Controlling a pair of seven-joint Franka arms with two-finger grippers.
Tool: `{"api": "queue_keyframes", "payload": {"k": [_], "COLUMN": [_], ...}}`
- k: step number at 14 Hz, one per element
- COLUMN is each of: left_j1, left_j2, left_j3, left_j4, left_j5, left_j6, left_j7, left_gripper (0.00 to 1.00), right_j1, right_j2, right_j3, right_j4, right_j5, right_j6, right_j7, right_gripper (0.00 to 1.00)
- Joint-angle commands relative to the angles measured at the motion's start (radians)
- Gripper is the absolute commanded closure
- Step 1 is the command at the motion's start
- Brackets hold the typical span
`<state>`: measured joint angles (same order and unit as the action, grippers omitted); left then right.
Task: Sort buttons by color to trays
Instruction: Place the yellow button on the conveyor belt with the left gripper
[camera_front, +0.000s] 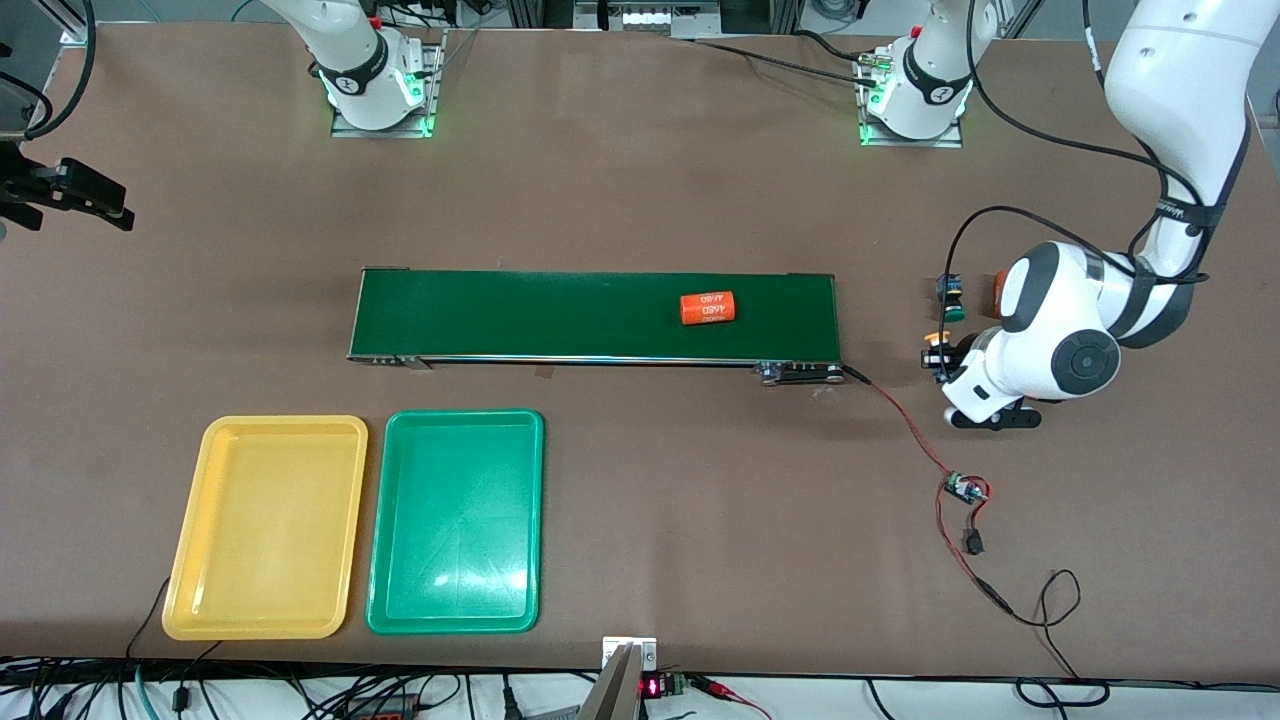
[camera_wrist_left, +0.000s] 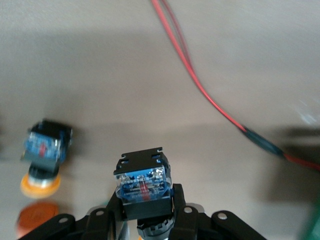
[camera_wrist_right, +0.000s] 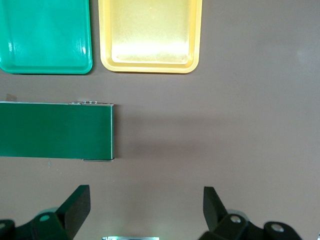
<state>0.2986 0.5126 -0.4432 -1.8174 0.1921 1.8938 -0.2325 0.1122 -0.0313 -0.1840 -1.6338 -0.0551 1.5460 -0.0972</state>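
The left gripper (camera_wrist_left: 145, 220) clamped its jaws on a button (camera_wrist_left: 142, 182) at the left arm's end of the desk, beside the belt (camera_front: 560, 315). The right gripper (camera_wrist_right: 146, 210) waited, jaws wide and empty. Next, seemingly: setting the button back down on the table.

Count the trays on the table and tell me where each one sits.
2. The yellow tray lies toward the right arm's end of the table, nearer the front camera than the belt. The green tray lies beside it, toward the left arm's end.
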Motion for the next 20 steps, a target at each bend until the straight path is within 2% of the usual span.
{"api": "queue_keyframes", "payload": {"k": [1, 3, 5, 7, 14, 15, 16, 17, 20], "left_j1": [0.011, 0.011, 0.001, -0.015, -0.084, -0.084, -0.082, -0.073, -0.072], "left_j2": [-0.008, -0.012, -0.009, -0.003, 0.013, 0.015, 0.015, 0.014, -0.017], "left_j3": [-0.141, -0.236, -0.282, -0.290, -0.292, -0.292, -0.292, -0.293, -0.295], "left_j4": [0.063, 0.052, 0.046, 0.021, -0.132, -0.132, -0.131, -0.129, -0.097], "left_j5": [0.012, 0.007, 0.007, 0.007, 0.007, 0.007, 0.007, 0.007, 0.007], "left_j6": [-0.149, -0.162, -0.153, -0.106, 0.204, 0.212, 0.212, 0.208, 0.142], "left_j7": [-0.016, -0.065, -0.103, -0.106, -0.192, -0.192, -0.194, -0.195, -0.224], "left_gripper": [0.80, 0.80, 0.79, 0.79, 0.76, 0.71, 0.49, 0.00, 0.00], "right_j1": [-0.003, -0.003, -0.003, -0.005, -0.005, -0.005, -0.005, -0.005, -0.008], "right_j2": [-0.004, -0.004, -0.004, -0.004, -0.002, -0.002, -0.002, -0.002, -0.002], "right_j3": [0.001, 0.000, 0.000, 0.000, 0.000, 0.000, 0.000, -0.002, -0.005], "right_j4": [0.002, 0.002, 0.002, 0.002, 0.002, 0.002, 0.002, 0.002, 0.000], "right_j5": [0.014, 0.014, 0.014, 0.014, 0.014, 0.014, 0.015, 0.015, 0.015], "right_j6": [0.003, 0.003, 0.003, 0.005, 0.005, 0.005, 0.005, 0.005, 0.006], "right_j7": [0.010, 0.010, 0.011, 0.011, 0.011, 0.011, 0.011, 0.011, 0.011], "right_gripper": [0.00, 0.00, 0.00, 0.00, 0.00, 0.00, 0.00, 0.00, 0.00]}}
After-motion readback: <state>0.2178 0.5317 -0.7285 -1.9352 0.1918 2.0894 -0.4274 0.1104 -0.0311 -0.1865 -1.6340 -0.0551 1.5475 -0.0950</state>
